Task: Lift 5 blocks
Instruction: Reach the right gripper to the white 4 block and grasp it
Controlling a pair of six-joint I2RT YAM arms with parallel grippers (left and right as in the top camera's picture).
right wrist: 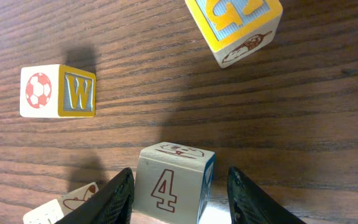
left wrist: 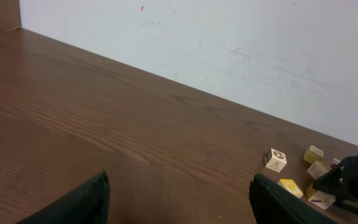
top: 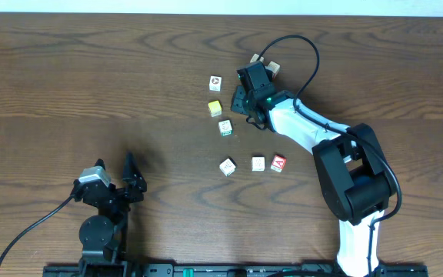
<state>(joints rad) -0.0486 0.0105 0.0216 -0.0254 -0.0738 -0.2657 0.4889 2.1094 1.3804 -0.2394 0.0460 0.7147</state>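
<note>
A cream block marked "4" [right wrist: 173, 183] stands on the table between the fingers of my right gripper [right wrist: 179, 171]. The jaws are open around it: the left finger is close against it and a gap shows at the right finger. From overhead this gripper [top: 249, 108] hides that block. Other blocks lie nearby: a white one [top: 215, 82], a green-trimmed one [top: 225, 127], two white ones [top: 228, 166] [top: 258, 163] and a red-faced one [top: 278, 162]. My left gripper [top: 115, 175] stays at the near left, open and empty [left wrist: 180, 176].
A yellow cube [top: 214, 108] sits left of the right gripper. A yellow-trimmed "W" block with a football face [right wrist: 58, 91] and a yellow-and-blue block [right wrist: 235, 25] lie ahead of the fingers. A tan block [top: 272, 68] sits behind the right wrist. A white wall [left wrist: 229, 50] borders the table.
</note>
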